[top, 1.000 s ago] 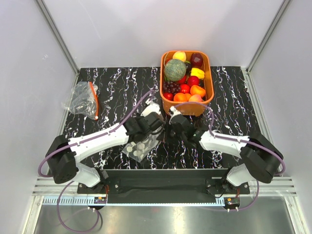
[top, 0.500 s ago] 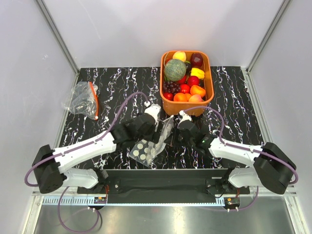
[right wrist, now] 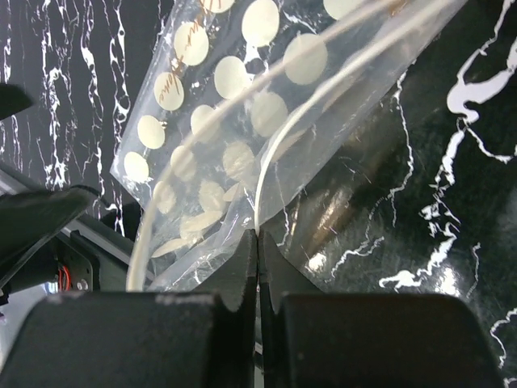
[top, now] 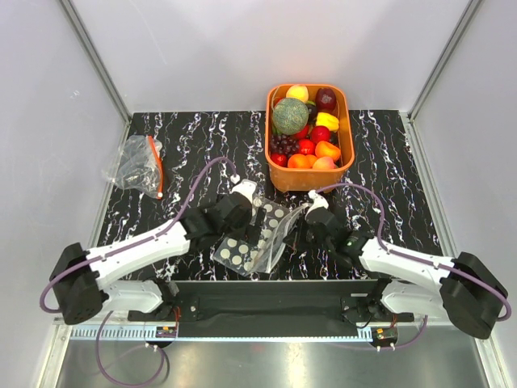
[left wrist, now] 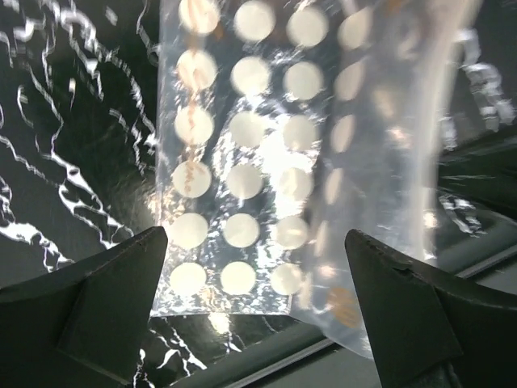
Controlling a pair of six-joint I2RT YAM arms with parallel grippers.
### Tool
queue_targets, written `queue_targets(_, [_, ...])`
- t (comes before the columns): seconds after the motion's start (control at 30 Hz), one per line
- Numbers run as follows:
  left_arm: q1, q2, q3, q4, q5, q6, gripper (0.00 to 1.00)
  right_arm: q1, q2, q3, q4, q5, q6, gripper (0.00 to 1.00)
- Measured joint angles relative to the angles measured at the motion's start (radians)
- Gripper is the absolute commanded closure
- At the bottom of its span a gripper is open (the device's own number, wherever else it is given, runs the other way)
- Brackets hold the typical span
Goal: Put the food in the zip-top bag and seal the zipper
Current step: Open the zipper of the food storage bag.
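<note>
Here, both arms reach inward over the black marbled table (top: 388,162). The right gripper (right wrist: 257,241) pinches the mouth edge of the transparent white-dotted plastic bag (top: 257,236), which lies front-centre. The left gripper (left wrist: 257,234) is spread wide above it.

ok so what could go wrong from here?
1. The right claw pinches only a thin lip of the bag; it could slip out.
2. The left claw is open over the bag, so the mouth, held on one side, may sag shut.
3. The melon in the basket looks wide for that mouth.
</note>
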Motion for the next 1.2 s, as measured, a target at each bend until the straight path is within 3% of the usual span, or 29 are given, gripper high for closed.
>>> queue_targets(0.33, [0.106, 0.216, -0.058, 0.023, 0.003, -0.013, 0.02, 0.0, -0.029, -0.015, -0.023, 0.0, -0.021, 1.0])
queue_targets(0.47, [0.12, 0.279, -0.058, 0.053, 0.011, -0.011, 0.12, 0.0, -0.041, -0.015, -0.031, 0.0, -0.026, 1.0])
queue_targets(0.57, [0.141, 0.319, -0.059, 0.082, 0.029, -0.009, 0.31, 0.0, -0.042, -0.015, -0.037, 0.0, -0.03, 1.0])
queue_targets(0.63, [0.156, 0.332, -0.059, 0.094, 0.037, -0.008, 0.52, 0.0, -0.043, -0.015, -0.037, 0.0, -0.031, 1.0])
queue_targets(0.7, [0.174, 0.337, -0.066, 0.117, 0.046, -0.014, 0.65, 0.0, -0.048, -0.015, -0.038, 0.0, -0.031, 1.0])
queue_targets(0.73, [0.183, 0.337, -0.077, 0.134, 0.05, -0.012, 0.85, 0.0, -0.053, -0.015, -0.039, 0.0, -0.031, 1.0])
queue_targets(0.8, [0.198, 0.33, -0.09, 0.159, 0.053, -0.017, 1.0, 0.0, -0.067, -0.015, -0.044, 0.0, -0.031, 1.0])
queue_targets(1.0, [0.231, 0.306, -0.122, 0.204, 0.058, -0.019, 1.0, 0.0, -0.098, -0.015, -0.077, 0.01, -0.03, 1.0])
queue_targets(1.2, [0.334, 0.243, -0.183, 0.243, 0.079, -0.047, 1.0, 0.0, -0.098, -0.015, -0.129, 0.026, -0.016, 1.0])
